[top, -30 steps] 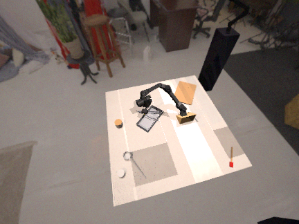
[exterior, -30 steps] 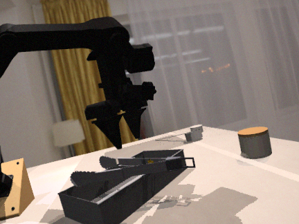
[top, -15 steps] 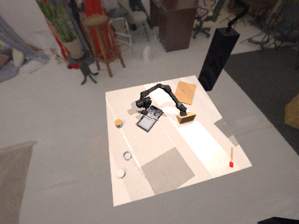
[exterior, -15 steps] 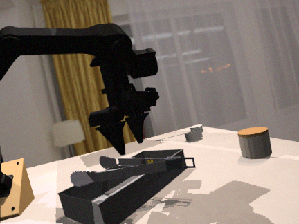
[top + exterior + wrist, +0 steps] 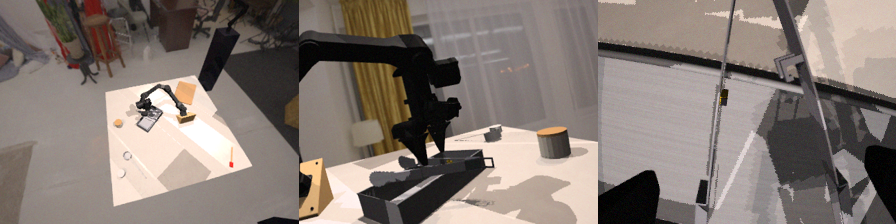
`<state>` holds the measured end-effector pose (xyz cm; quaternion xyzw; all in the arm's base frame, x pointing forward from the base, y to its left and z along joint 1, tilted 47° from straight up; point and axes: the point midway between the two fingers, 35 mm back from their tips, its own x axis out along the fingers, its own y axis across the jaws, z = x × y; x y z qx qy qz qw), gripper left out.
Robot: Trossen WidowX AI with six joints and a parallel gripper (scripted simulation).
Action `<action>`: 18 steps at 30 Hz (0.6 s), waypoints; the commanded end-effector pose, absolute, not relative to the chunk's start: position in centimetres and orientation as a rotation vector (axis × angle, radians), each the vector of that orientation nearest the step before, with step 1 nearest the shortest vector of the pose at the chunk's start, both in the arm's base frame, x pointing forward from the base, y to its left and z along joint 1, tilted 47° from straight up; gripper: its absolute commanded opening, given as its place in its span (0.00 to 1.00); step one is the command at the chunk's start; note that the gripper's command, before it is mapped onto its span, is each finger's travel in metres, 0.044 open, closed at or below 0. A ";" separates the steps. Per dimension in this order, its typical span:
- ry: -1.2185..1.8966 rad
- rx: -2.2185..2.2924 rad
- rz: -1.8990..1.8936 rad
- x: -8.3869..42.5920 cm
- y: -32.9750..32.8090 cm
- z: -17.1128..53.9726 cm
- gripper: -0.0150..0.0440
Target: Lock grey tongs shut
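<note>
The grey tongs lie open across the roasting tin. In the exterior view their scalloped tips point left and the hinge end with its square ring sticks out past the tin's right end. My gripper is open and empty, pointing down low over the tongs. In the wrist view one finger is left of both tong arms and the other right of them; the tips and hinge are out of that view. The wooden board lies flat near the table's back right.
A round pot with an orange lid stands beyond the tin. A long-handled round utensil and a small white round thing lie at the front left. A red-headed stick lies front right. My arm's base is at a wooden block.
</note>
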<state>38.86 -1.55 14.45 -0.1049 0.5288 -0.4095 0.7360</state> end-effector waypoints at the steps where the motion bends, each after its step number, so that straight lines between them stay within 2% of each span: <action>1: 1.166 -0.239 -0.902 38.8 -2.3 13.8 1.00; 18: 1.165 -0.240 -0.903 39.0 -4.3 12.0 1.00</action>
